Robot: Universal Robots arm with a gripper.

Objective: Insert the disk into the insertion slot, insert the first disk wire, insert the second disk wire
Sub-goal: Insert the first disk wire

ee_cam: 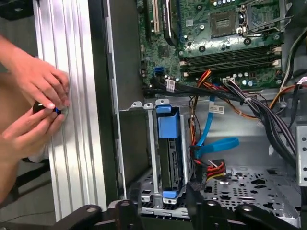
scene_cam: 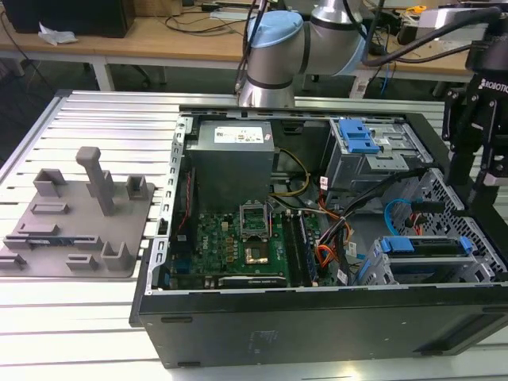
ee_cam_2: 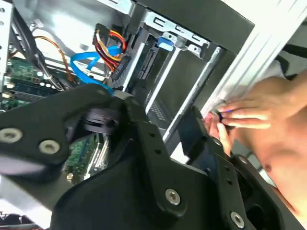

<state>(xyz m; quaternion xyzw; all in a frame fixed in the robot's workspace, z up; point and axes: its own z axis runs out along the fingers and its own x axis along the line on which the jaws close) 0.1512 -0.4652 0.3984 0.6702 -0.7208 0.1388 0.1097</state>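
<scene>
The disk [ee_cam: 169, 152], in its bright blue carrier, sits inside the grey insertion slot [ee_cam: 136, 143] at the case's front corner; the exterior view shows the disk [scene_cam: 421, 246] there too. The light blue second disk wire [ee_cam: 216, 143] loops to the disk's side. Beside it, the orange-red first disk wire [ee_cam: 217, 167] ends in a dark plug against the same side; I cannot tell whether either plug is seated. My gripper [ee_cam: 163, 206] hangs open just above the disk, holding nothing. In the exterior view the gripper [scene_cam: 470, 171] is over the case's right rim.
A person's hands [ee_cam: 36, 110] hold a small dark part on the ribbed aluminium table [ee_cam: 72, 72] just outside the case wall, close to my gripper. Inside are the motherboard [scene_cam: 238, 242], power supply [scene_cam: 234, 151] and a taller bay with a blue latch [scene_cam: 357, 139]. A grey fixture plate [scene_cam: 79, 214] lies on the exterior view's left.
</scene>
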